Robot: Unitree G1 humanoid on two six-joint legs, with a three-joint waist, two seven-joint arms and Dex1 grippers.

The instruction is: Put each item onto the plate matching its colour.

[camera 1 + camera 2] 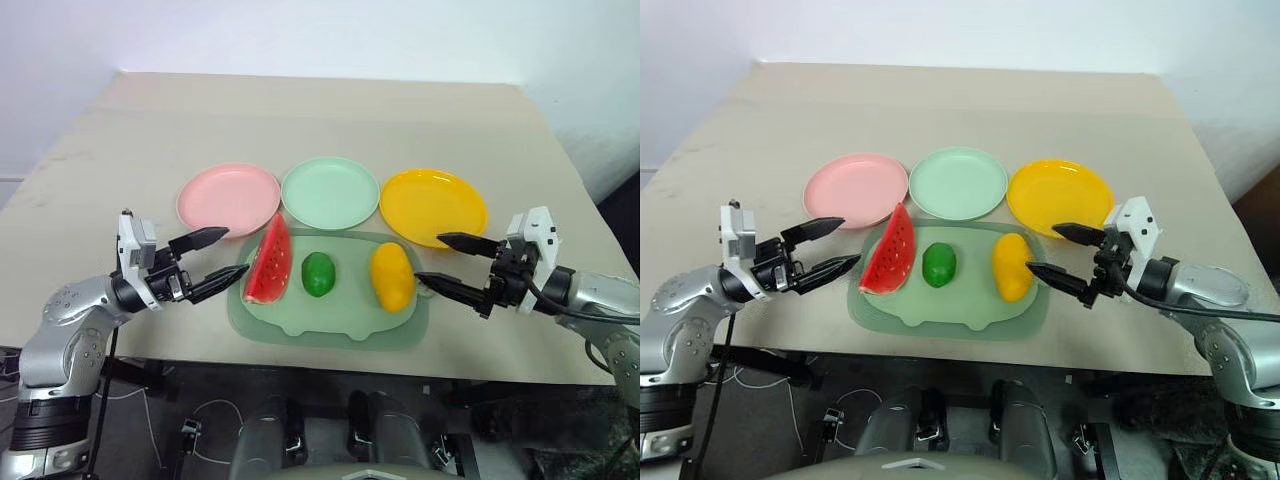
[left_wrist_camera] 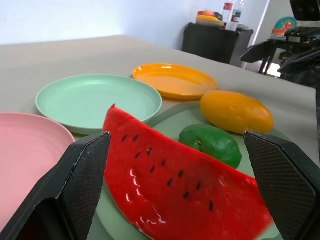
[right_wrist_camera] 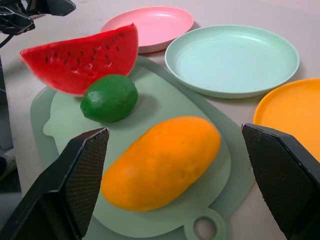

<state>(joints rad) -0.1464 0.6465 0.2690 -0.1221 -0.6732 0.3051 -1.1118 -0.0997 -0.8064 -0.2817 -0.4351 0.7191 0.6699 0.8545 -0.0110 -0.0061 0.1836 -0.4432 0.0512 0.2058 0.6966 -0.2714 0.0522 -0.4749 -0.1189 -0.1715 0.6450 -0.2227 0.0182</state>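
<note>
The watermelon wedge [image 1: 270, 262] lies on the mat [image 1: 330, 320], directly ahead of the left gripper [image 1: 220, 260], long axis crosswise to its reach. The yellow fruit [image 1: 392, 275] faces the right gripper [image 1: 445, 262]. Both grippers are spread wide and empty.

Silver arms, black grippers

Each gripper, left [image 1: 222, 259] and right [image 1: 437, 258], is fitted with two pointed black fingers, textured pads, a white wrist block and black cabling.
</note>
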